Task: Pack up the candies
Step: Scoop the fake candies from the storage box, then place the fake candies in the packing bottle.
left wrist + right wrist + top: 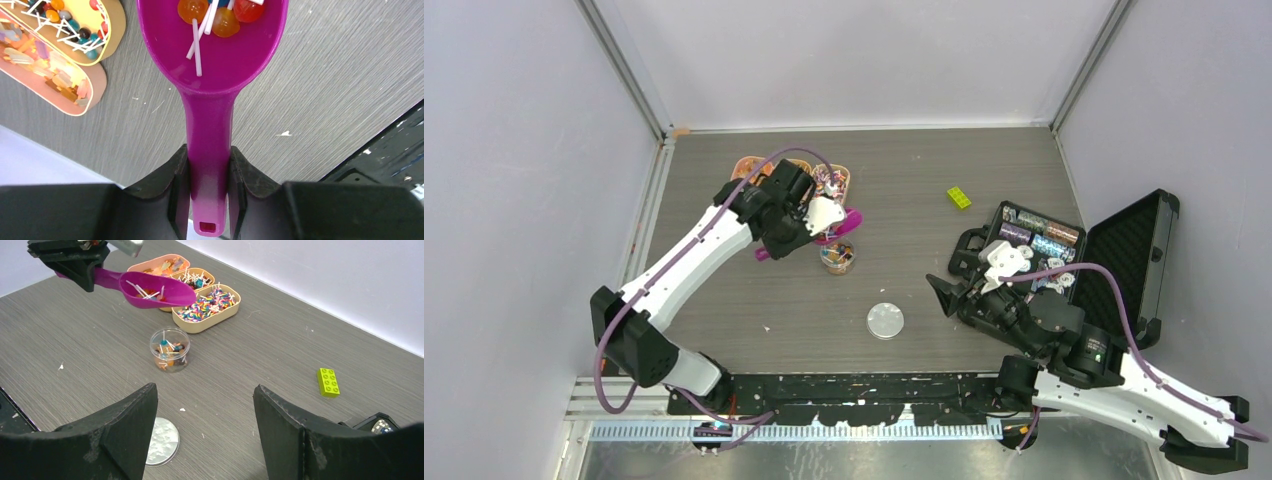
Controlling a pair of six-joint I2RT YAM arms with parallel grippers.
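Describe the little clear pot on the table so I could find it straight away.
On the grey table, find the three oval candy trays towards the back. Just in front of them stands the clear pot, on its own. It is the only round, see-through container, partly filled with coloured sweets on white sticks.

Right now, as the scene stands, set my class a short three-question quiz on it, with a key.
1. True or false: the left gripper is shut on the handle of the scoop.
2. The scoop holds: A nothing; B candies; C water.
3. How many open trays of sweets are there?
Key: 1 true; 2 B; 3 three.
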